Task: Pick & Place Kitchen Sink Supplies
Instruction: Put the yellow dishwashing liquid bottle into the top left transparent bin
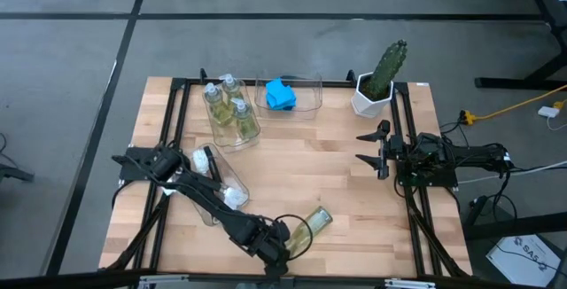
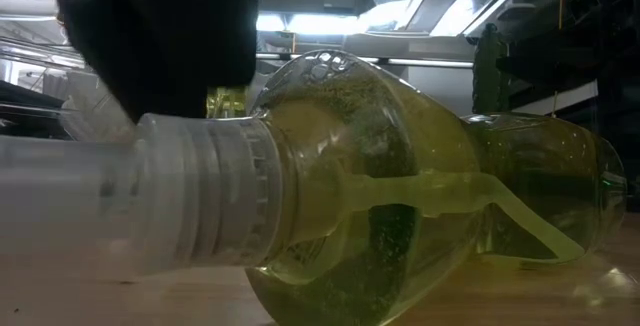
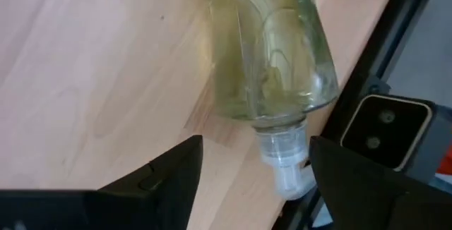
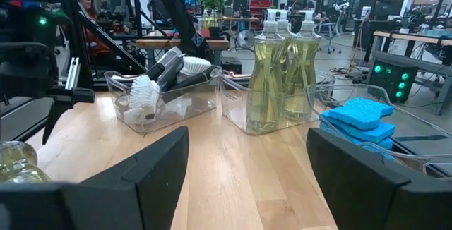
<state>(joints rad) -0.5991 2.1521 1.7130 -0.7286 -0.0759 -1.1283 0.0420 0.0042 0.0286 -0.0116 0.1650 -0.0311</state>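
The left tool is hovering with fingers spread around the neck of a soap bottle lying on the tabletop, probably needing to close there, while the right tool is waiting open.

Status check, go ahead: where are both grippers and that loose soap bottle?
Left gripper open, straddling pump end of soap bottle lying flat at table's near edge. Right gripper open, parked at right side near cactus. Nothing in the way.
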